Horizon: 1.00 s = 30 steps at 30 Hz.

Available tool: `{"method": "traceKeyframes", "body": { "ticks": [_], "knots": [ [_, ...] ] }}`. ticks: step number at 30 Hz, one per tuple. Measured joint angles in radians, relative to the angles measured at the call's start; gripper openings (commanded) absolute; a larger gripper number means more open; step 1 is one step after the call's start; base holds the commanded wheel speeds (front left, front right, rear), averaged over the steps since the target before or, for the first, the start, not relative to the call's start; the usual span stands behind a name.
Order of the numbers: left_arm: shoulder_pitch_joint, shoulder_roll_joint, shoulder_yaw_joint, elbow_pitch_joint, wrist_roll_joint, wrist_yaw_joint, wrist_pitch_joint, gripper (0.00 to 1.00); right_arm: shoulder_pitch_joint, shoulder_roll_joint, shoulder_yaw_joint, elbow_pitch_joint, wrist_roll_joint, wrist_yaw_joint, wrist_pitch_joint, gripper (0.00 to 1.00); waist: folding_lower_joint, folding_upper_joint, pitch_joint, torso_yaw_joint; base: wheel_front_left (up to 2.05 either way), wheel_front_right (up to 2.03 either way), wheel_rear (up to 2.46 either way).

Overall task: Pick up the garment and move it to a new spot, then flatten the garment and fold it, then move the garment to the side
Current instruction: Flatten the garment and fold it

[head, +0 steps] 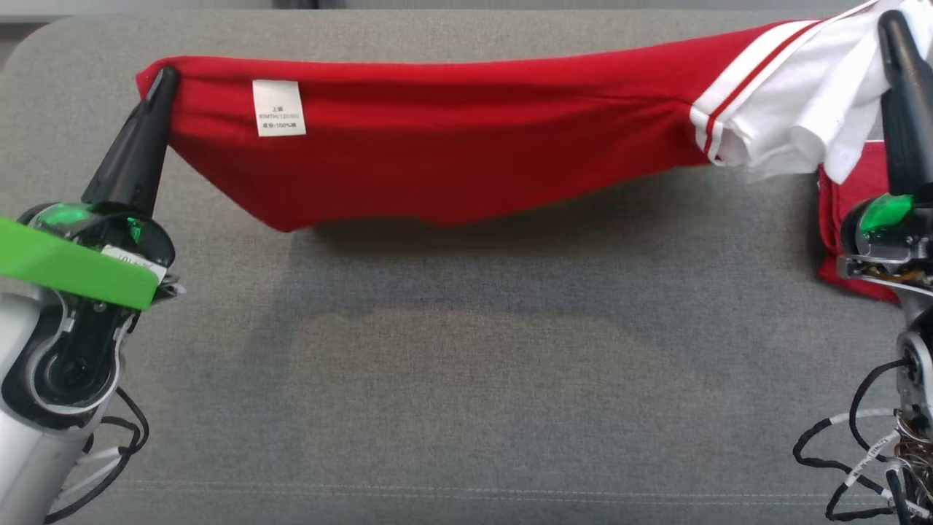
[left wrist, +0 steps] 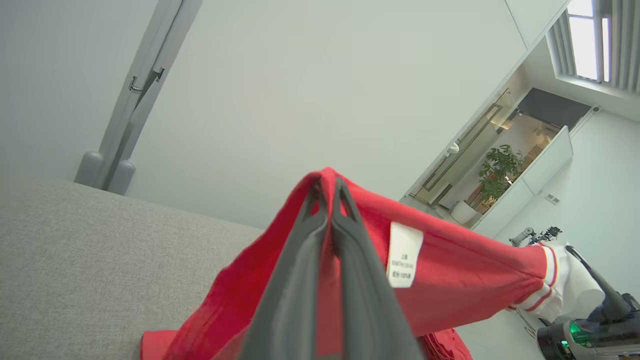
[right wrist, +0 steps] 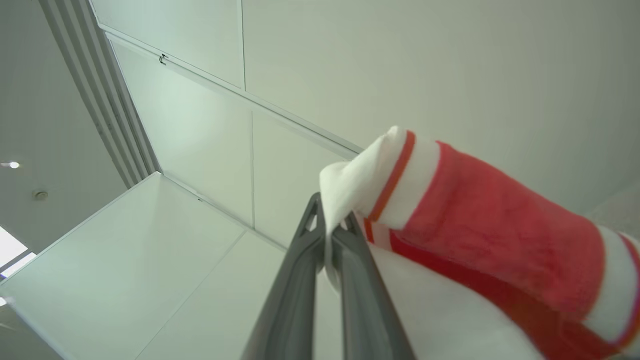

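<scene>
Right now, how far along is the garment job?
Picked up already: the red garment with white striped trim hangs stretched between the left gripper and right gripper, both shut on it, over the grey fabric surface. Setting it down, flattening, folding and moving aside remain.

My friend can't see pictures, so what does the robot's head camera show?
A red garment with a white, red-striped end hangs stretched between two robot grippers above a grey fabric surface. The left gripper pinches the red corner in its dark fingers; the right gripper pinches the white end. A white care label faces the camera.
</scene>
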Motion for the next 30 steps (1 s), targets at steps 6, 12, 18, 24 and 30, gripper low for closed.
{"method": "traceKeyframes", "body": {
  "ticks": [6, 12, 18, 24, 30],
  "knots": [
    [0.088, 0.064, 0.132, -0.188, -0.037, 0.000, -0.003, 0.00, 0.014, 0.018, -0.037, -0.147, 0.058, 0.000, 0.000, 0.00, 0.0000, 0.0000, -0.065, -0.007, 0.00, 0.00, 0.00],
    [0.160, 0.097, 0.261, -0.442, -0.110, 0.035, -0.006, 0.00, 0.051, 0.029, -0.041, -0.400, 0.105, 0.000, 0.009, 0.00, 0.0000, 0.0000, -0.110, -0.032, 0.00, 0.00, 0.00],
    [0.233, 0.151, 0.287, -0.582, -0.174, 0.122, -0.007, 0.00, 0.162, 0.053, 0.003, -0.427, 0.163, 0.000, 0.028, 0.00, 0.0000, 0.0000, -0.092, -0.057, 0.00, 0.00, 0.00],
    [0.239, 0.171, 0.280, -0.534, -0.264, 0.171, 0.043, 0.00, 0.238, 0.032, 0.063, -0.188, 0.166, -0.007, 0.061, 0.00, 0.0000, 0.0000, -0.039, -0.061, 0.00, 0.00, 0.00],
    [0.135, 0.163, 0.216, -0.346, -0.363, 0.208, 0.149, 0.00, 0.064, -0.016, 0.079, 0.136, 0.045, -0.007, 0.077, 0.00, 0.0000, 0.0000, 0.039, -0.052, 0.00, 0.00, 0.00]
  ]
}}
